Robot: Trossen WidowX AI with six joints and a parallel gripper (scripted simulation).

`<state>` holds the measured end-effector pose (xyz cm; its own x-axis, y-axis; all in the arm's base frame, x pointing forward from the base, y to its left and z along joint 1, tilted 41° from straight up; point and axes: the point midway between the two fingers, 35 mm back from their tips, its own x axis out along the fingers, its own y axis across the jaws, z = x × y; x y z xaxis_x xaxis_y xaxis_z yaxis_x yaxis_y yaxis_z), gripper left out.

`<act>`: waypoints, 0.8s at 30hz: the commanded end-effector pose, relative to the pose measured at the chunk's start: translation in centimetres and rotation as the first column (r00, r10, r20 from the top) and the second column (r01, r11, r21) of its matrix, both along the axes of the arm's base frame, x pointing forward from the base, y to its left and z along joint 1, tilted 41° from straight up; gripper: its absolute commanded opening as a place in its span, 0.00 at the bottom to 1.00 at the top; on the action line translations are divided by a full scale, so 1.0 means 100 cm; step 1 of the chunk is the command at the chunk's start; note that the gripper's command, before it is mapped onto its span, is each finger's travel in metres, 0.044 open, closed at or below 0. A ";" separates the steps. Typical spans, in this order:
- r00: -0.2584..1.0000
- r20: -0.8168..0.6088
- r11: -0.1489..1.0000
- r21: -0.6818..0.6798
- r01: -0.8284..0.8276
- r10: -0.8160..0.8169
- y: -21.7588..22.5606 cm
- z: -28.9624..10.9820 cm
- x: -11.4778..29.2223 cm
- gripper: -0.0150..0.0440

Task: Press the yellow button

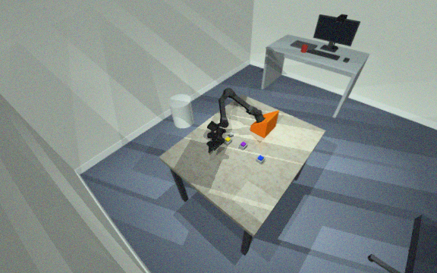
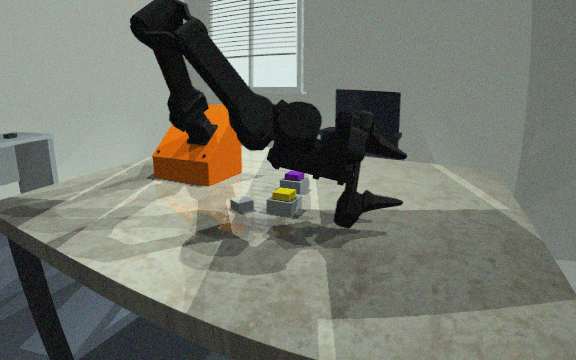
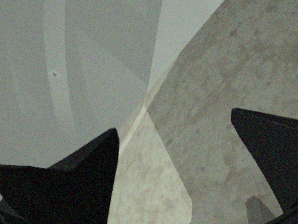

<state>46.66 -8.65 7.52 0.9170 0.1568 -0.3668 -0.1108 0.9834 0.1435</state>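
The yellow button [image 1: 227, 139] [image 2: 284, 194] sits on a grey base on the table. Its cap stands up above the base. My gripper [image 2: 404, 179] [image 3: 177, 124] is open and empty, with its fingers wide apart. It is held roughly level above the table, beside the yellow button, with its fingertips pointing away from the arm's base. Nothing touches the yellow button's cap. The wrist view shows only table surface and wall between the fingers, with no button in it.
A purple button [image 1: 243, 144] [image 2: 294, 175] stands near the yellow one. A blue button [image 1: 260, 158] stands farther along. A small grey block [image 1: 231, 135] [image 2: 242, 204] lies close to the yellow button. The orange wedge [image 1: 268, 125] [image 2: 222, 155] is at the arm's base.
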 end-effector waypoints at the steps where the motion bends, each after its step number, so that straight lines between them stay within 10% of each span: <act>1: 1.000 -0.012 1.000 0.001 0.005 -0.005 0.001 -0.001 0.000 0.93; 12: 0.712 -0.614 0.934 -0.308 0.182 -0.341 0.039 -0.031 -0.072 0.93; 24: 0.455 -0.652 0.722 -0.691 -0.029 -0.606 0.040 0.027 -0.161 0.93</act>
